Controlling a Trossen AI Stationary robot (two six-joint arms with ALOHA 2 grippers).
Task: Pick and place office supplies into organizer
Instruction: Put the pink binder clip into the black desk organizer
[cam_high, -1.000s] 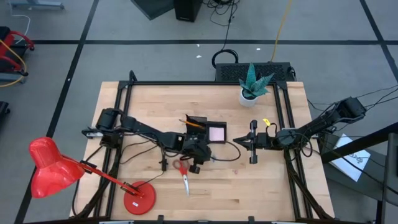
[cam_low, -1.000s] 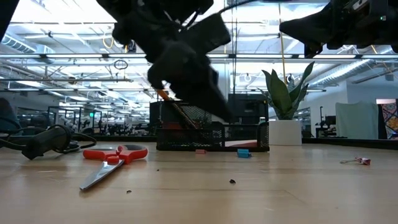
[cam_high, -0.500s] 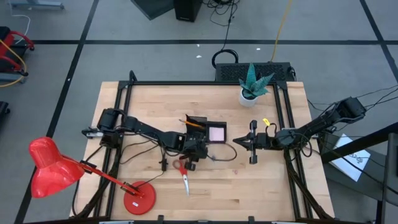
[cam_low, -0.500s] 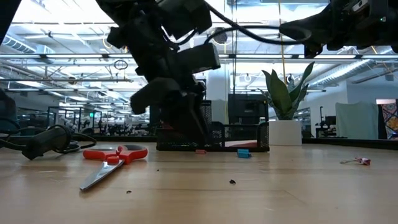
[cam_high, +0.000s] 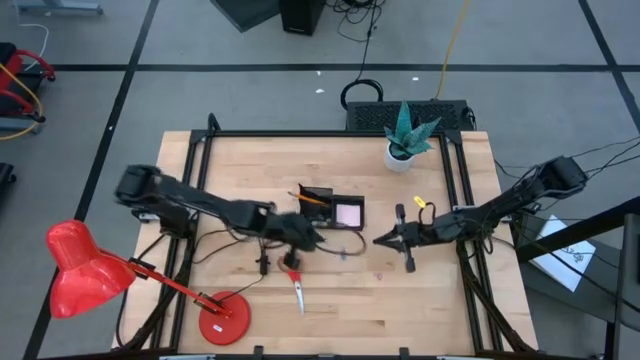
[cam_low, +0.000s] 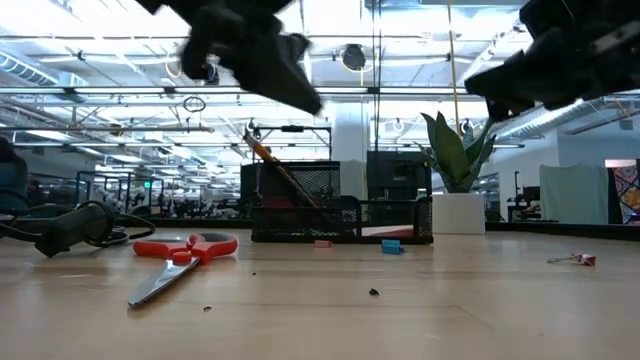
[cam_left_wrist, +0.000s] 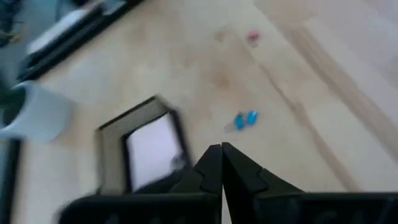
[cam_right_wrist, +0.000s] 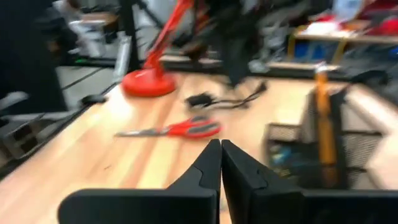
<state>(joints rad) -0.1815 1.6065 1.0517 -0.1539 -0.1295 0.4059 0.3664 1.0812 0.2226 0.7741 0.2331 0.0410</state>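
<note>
The black mesh organizer (cam_high: 335, 210) stands mid-table with orange pencils (cam_low: 272, 163) in its taller compartment and a pink sticky-note pad (cam_high: 349, 213) in the lower one. Red-handled scissors (cam_high: 293, 279) lie flat on the table, nearer the front edge. Tiny blue clips (cam_left_wrist: 245, 119) lie on the wood beside the organizer, and a small yellow tag hangs on my right arm's cable. My left gripper (cam_high: 314, 240) hangs shut and holds nothing, just in front of the organizer and well above the table. My right gripper (cam_high: 380, 240) hovers shut to the organizer's right.
A red desk lamp (cam_high: 76, 268) stands at the front left, its base (cam_high: 222, 322) on the table. A white plant pot (cam_high: 402, 155) sits at the back right. Black cables (cam_low: 62, 227) lie left of the scissors. A pink clip (cam_low: 578, 258) lies toward the right.
My left gripper has risen beside the organizer and drawn back a little toward the table's left. Its fingers stood apart half a second ago and are now together. My right gripper has tipped and sunk slightly.
</note>
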